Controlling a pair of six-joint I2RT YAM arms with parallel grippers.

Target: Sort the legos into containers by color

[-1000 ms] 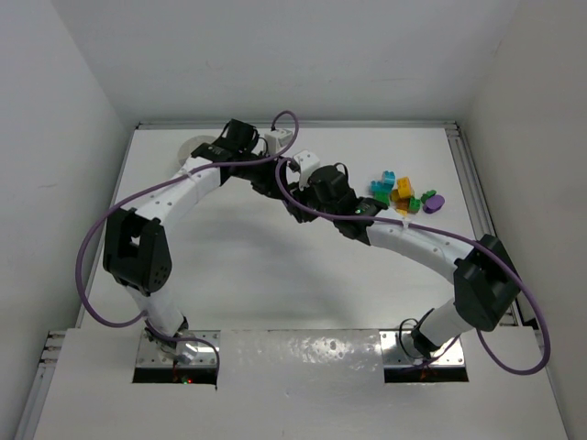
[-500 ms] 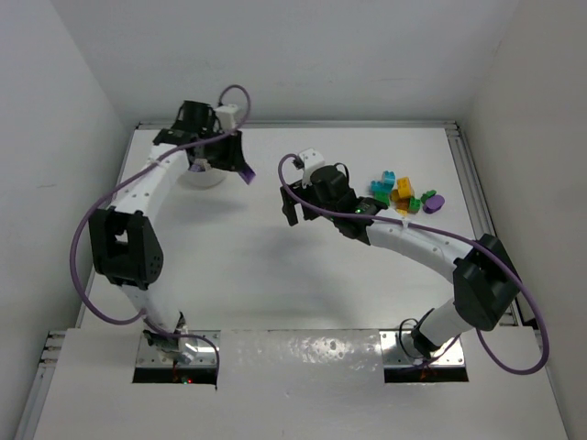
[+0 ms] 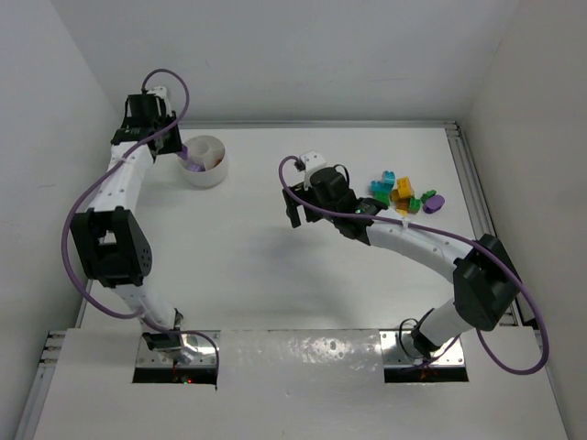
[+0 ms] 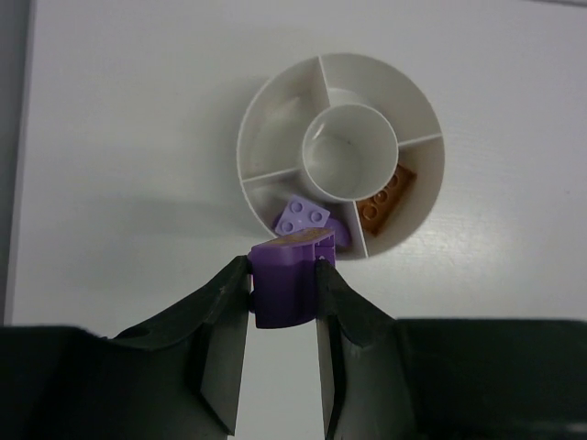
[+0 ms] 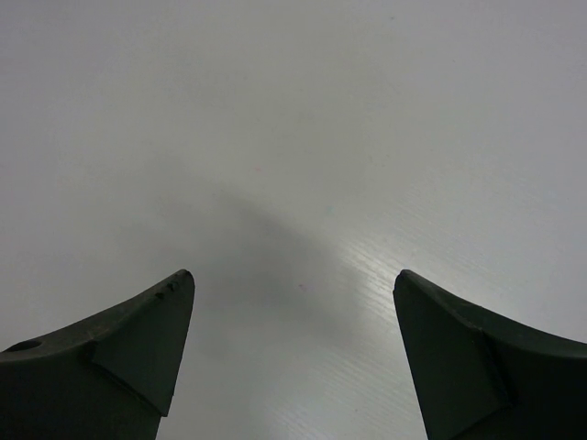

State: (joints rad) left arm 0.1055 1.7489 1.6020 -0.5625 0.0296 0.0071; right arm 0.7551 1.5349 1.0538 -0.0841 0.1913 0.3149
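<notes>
My left gripper (image 4: 284, 275) is shut on a purple lego (image 4: 286, 286) and hangs just over the near rim of the white divided bowl (image 4: 246, 147). In one section of the bowl lies a purple lego (image 4: 305, 216), and in the section beside it an orange lego (image 4: 385, 197). In the top view the left gripper (image 3: 174, 147) is at the bowl's (image 3: 220, 167) left edge, at the back left of the table. My right gripper (image 3: 293, 209) stands open over bare table near the middle, and its wrist view (image 5: 293, 280) shows nothing between the fingers. Loose legos (image 3: 402, 194) in teal, yellow, orange, green and purple lie in a cluster at the back right.
White walls enclose the table on the left, back and right. A metal rail (image 3: 468, 192) runs along the right edge, close to the cluster. The bowl's round middle cup (image 4: 350, 151) holds nothing.
The two grippers met at mid-table a second ago. The right gripper opened and stayed there. The left arm swung left to the bowl with the purple lego in its jaws.
</notes>
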